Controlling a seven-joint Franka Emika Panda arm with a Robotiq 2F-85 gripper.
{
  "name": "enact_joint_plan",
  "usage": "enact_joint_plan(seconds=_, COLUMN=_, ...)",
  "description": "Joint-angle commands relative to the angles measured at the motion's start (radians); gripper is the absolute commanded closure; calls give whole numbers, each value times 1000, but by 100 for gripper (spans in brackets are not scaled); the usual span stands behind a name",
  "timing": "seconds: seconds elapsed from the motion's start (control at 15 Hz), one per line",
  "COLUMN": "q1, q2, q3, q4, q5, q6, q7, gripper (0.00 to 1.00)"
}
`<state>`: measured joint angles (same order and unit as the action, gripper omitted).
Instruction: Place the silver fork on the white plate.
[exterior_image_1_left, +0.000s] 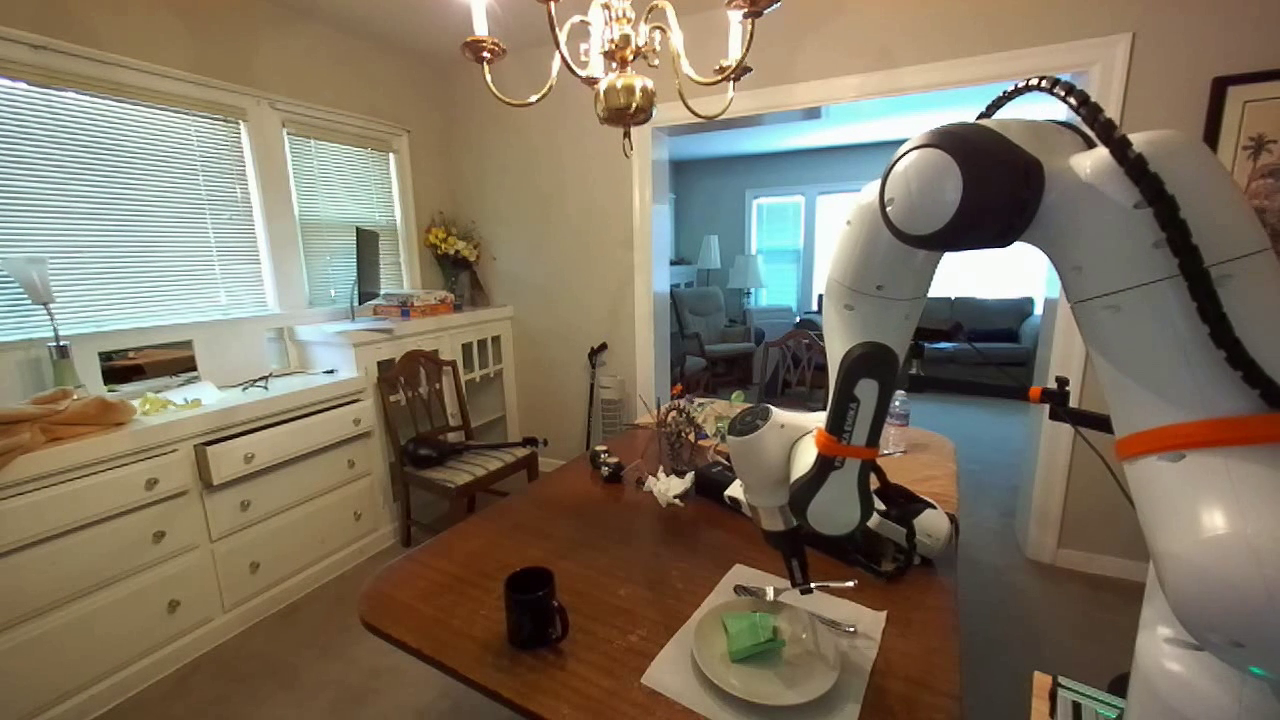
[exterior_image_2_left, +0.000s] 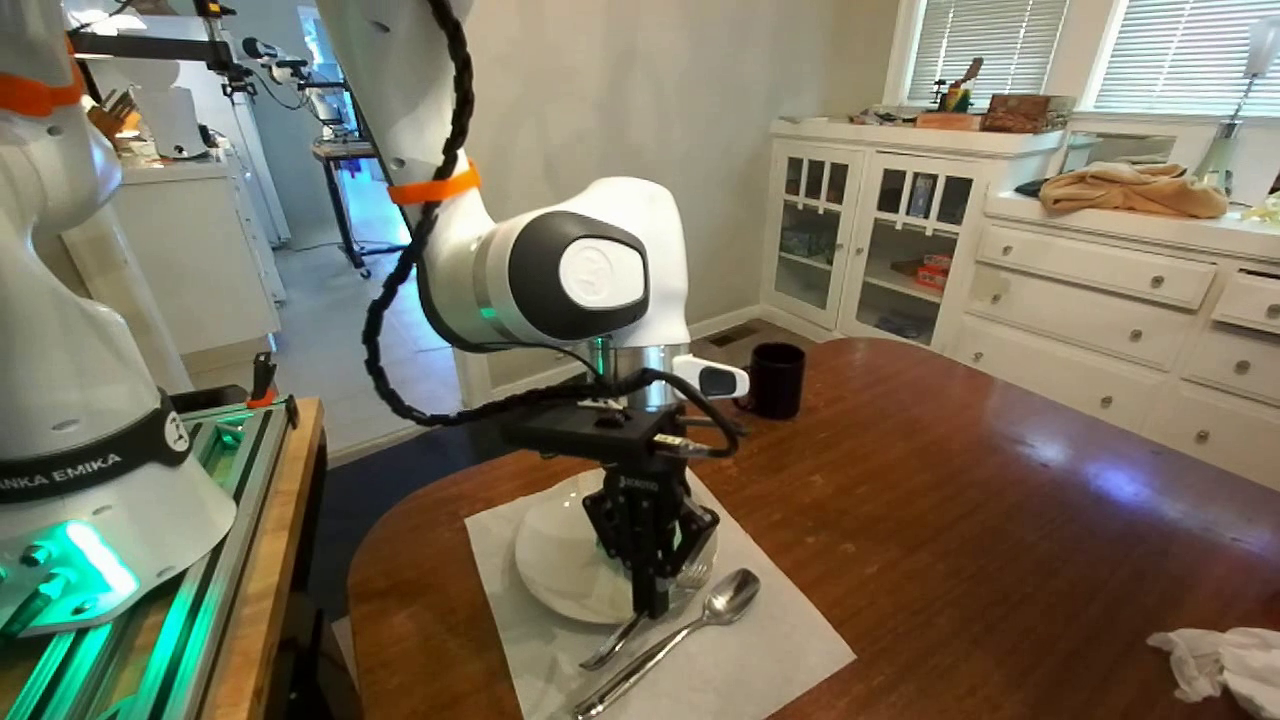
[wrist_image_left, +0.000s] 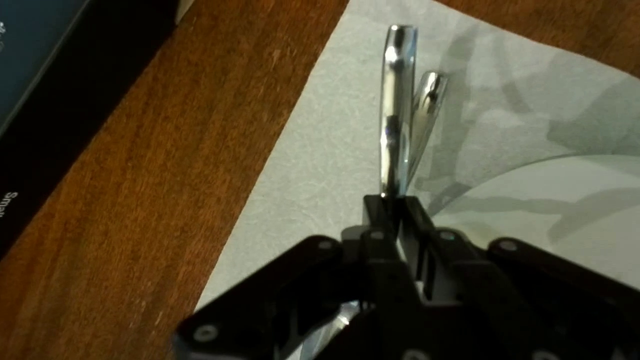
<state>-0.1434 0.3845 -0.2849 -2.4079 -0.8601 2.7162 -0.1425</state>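
Observation:
My gripper (exterior_image_1_left: 800, 588) is shut on the silver fork (exterior_image_1_left: 834, 584), just beside the white plate (exterior_image_1_left: 770, 692). In an exterior view the gripper (exterior_image_2_left: 650, 605) has the fork's tines (exterior_image_2_left: 692, 576) on one side and its handle on the other. In the wrist view the fork's handle (wrist_image_left: 397, 110) sticks out past the closed fingertips (wrist_image_left: 393, 206). The fork appears tilted a little above the placemat. The white plate (exterior_image_2_left: 553, 560) is partly behind the gripper; its edge (wrist_image_left: 560, 182) shows in the wrist view. A green square (exterior_image_1_left: 748, 636) lies on the plate.
A spoon (exterior_image_2_left: 735, 593) lies on the pale placemat (exterior_image_2_left: 780, 655), under and beside the fork; its handle (wrist_image_left: 426, 107) shows in the wrist view. A black mug (exterior_image_1_left: 530, 608) stands on the wooden table (exterior_image_1_left: 600, 540). A crumpled white tissue (exterior_image_1_left: 668, 487) lies farther off.

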Motion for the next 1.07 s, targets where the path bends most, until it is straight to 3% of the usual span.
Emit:
enact_joint_plan(seconds=0.0, q1=16, q2=50, q3=-5, q4=33, q5=-48, q6=-31, q7=69, gripper=97)
enact_joint_plan(seconds=1.0, q1=43, q2=65, q3=5, q4=29, q5=-212, q6=-54, q7=181, gripper=97)
